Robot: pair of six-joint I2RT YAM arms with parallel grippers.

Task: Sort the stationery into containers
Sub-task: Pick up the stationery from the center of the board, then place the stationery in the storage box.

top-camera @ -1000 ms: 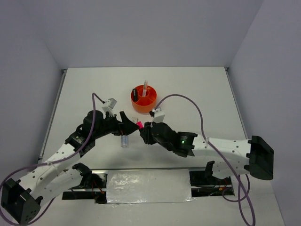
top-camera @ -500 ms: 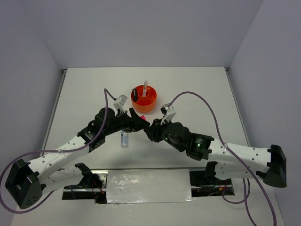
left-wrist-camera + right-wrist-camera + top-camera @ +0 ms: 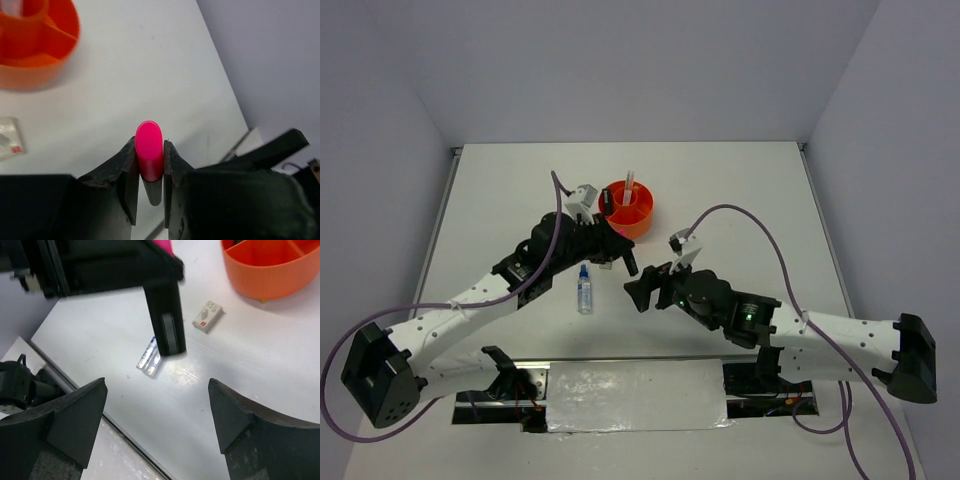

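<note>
My left gripper (image 3: 149, 146) is shut on a pink highlighter (image 3: 149, 152), whose pink end sticks out past the fingertips. It hovers just in front of the round orange organiser (image 3: 632, 218), which also shows in the left wrist view (image 3: 30, 65). A white pen (image 3: 629, 182) stands in the organiser's central tube, with a dark item (image 3: 605, 199) in a ring compartment. The right gripper (image 3: 638, 290) is open and empty, a little nearer than the left one. A blue-capped bottle (image 3: 584, 291) lies on the table under the left arm.
A small white piece with a red mark (image 3: 207, 316) lies on the table beside the organiser (image 3: 270, 275). The highlighter's dark end hangs close ahead of the right gripper (image 3: 157, 385). The table's near edge (image 3: 75, 390) runs below it.
The right gripper let go of the pink highlighter, opened wide and drew back. The left gripper shut on the highlighter and carried it toward the organiser.
</note>
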